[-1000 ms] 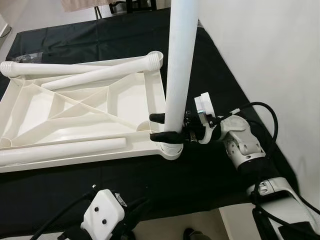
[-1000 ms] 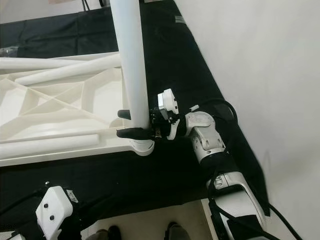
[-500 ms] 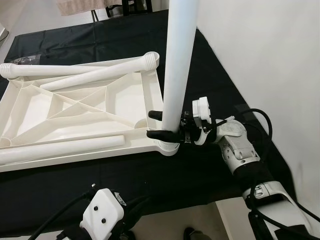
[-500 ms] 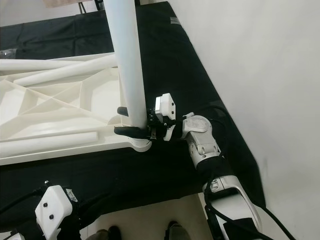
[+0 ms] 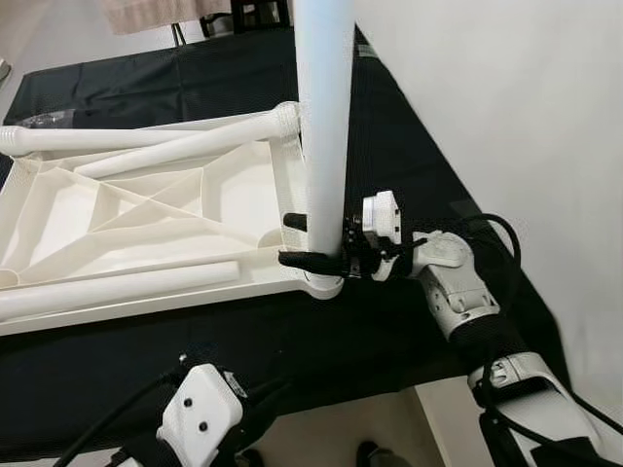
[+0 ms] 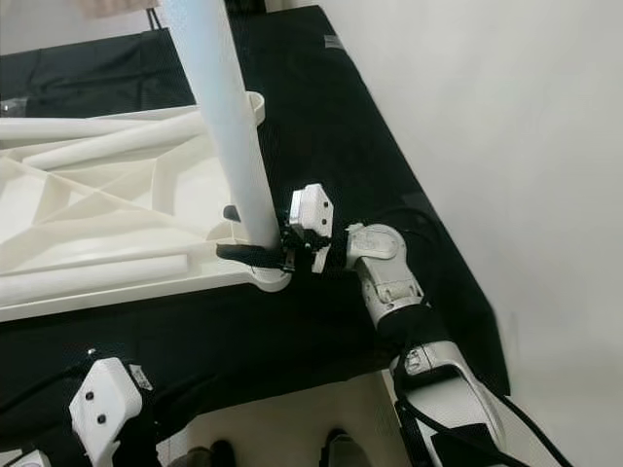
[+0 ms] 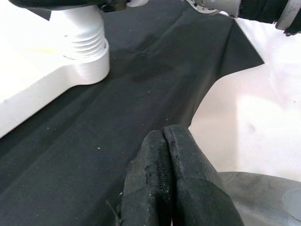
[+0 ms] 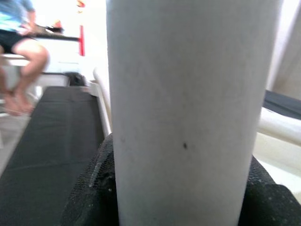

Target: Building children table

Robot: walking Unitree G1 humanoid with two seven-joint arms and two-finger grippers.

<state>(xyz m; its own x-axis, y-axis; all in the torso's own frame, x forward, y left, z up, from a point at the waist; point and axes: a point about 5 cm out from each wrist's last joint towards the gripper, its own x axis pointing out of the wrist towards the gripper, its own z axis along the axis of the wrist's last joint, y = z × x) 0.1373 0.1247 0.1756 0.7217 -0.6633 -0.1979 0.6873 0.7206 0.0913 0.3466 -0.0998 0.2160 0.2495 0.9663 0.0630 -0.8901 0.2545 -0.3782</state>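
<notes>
You see a black cloth (image 5: 409,165) spread over a table on the pale floor (image 5: 545,107), which is bright and bare beside the right pincer (image 5: 313,240). Far beyond it, a seated person (image 8: 19,37) and dark furniture legs (image 5: 243,12).

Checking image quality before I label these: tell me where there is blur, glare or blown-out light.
Right wrist view: the white leg sits so close it looks soft, and the room behind is overexposed. Left wrist view: the left gripper is sharp; the pale floor is washed out. Left eye view: evenly lit and crisp, right gripper clear, the upside-down tabletop bright but readable.
</notes>
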